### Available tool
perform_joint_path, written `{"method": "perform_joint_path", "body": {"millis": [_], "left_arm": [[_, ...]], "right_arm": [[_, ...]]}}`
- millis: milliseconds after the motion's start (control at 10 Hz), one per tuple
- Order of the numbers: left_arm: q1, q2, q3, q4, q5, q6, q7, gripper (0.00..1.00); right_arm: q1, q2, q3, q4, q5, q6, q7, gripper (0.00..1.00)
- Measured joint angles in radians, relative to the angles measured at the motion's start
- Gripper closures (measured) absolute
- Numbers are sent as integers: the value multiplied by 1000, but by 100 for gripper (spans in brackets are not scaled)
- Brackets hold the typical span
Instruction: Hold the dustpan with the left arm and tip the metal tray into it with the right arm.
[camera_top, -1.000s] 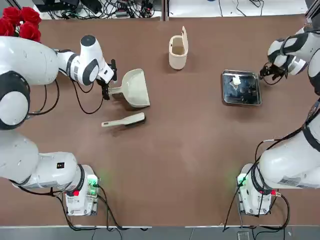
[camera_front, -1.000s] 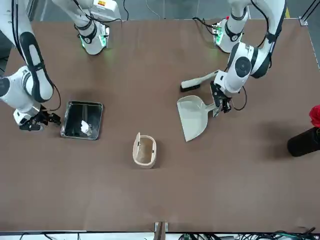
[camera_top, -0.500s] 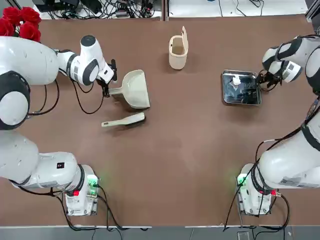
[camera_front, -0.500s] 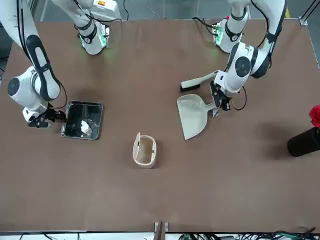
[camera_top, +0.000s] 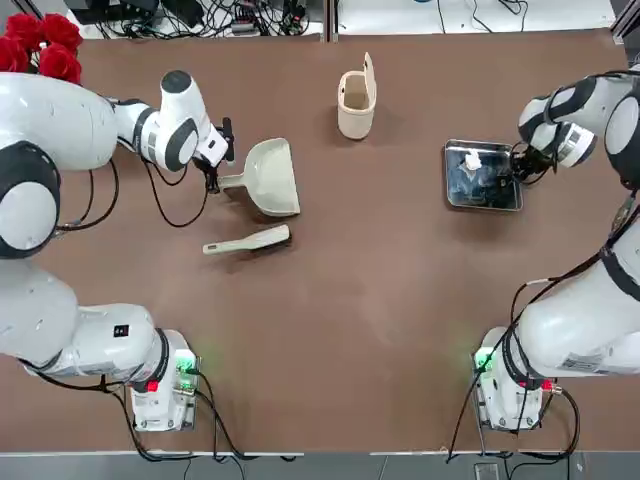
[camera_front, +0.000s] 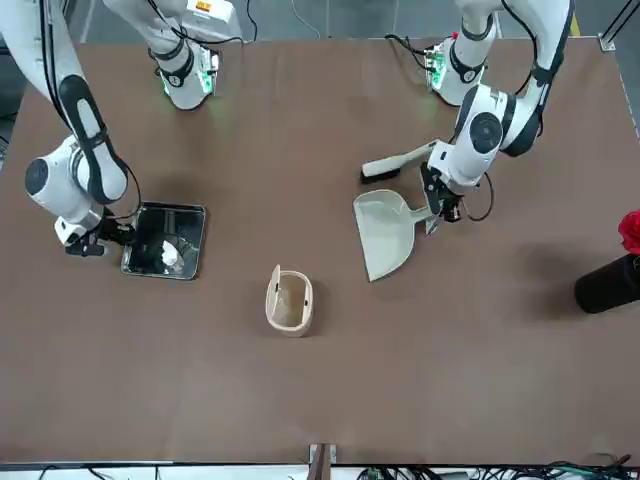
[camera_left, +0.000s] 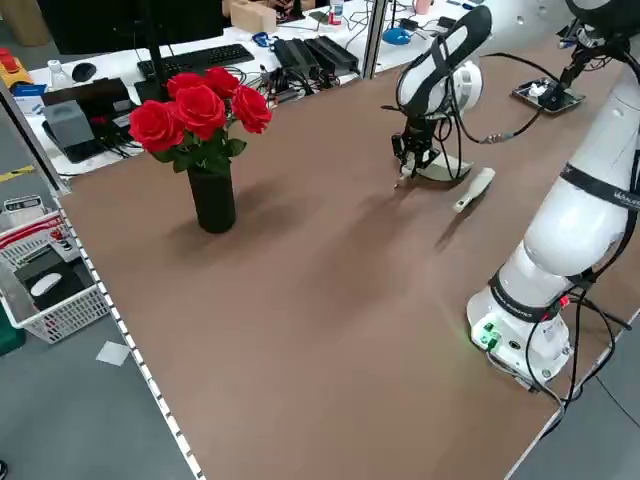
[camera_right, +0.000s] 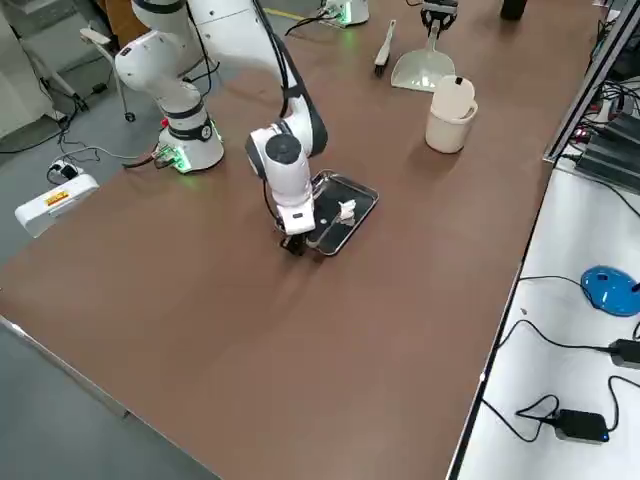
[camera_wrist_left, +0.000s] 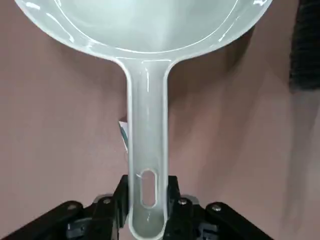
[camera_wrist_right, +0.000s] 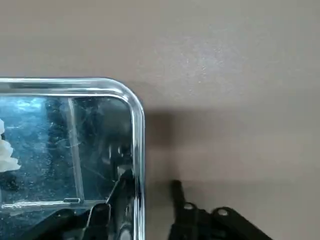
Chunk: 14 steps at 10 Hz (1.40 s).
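**Handle pinched, tray rim straddled**

At the left of the table (camera_top: 330, 330), the left pincer (camera_top: 212, 172) was closed on the tip of the handle of the dustpan (camera_top: 265, 176). In the left wrist view the two pads sat tight against either side of the handle's end, right at the hanging slot. The dustpan lay flat, scoop pointing toward the table's middle, with the slim hand brush (camera_top: 248, 240) just beside it on the robot's side. Being thin moulded plastic, the dustpan was probably light and stiff, but a grip so far out on the handle gives a long lever. It might twist in the pads if anything pressed on the scoop.

Further across stood the small lidded bin (camera_top: 356, 101), well apart from both pincers.

At the right, the metal tray (camera_top: 482, 176) rested flat on the table, carrying a small white crumpled scrap (camera_top: 472, 159). The right pincer (camera_top: 516, 166) was at the tray's outer edge with its fingers parted, holding nothing. In the right wrist view one finger stood over the tray's floor and the other outside, so the raised rim ran between them. Polished steel is rigid yet likely slippery, and the narrow rim is the only purchase. A firm pinch near the middle of that edge seemed wise before any tipping, since the scrap looked light enough to slide at a small tilt.
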Motion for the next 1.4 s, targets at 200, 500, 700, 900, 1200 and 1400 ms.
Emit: {"method": "perform_joint_path", "body": {"millis": [200,500,700,900,1200,1400], "left_arm": [[7,0,0,8,3,5,9,67],[9,0,-3,16,4,6,20,67],[7,0,-32,30,5,2,20,67],[6,0,-70,55,5,-34,16,67],[5,3,-159,83,-10,-51,-43,67],[3,25,-221,120,-33,-79,-88,67]], "right_arm": [[0,-1,0,0,17,0,0,76],[2,-4,3,2,33,-6,0,91],[2,-3,3,3,36,-7,0,91],[2,-3,3,7,57,-28,0,91],[5,-4,4,54,96,-139,0,92],[6,-17,4,124,100,-265,3,94]]}}
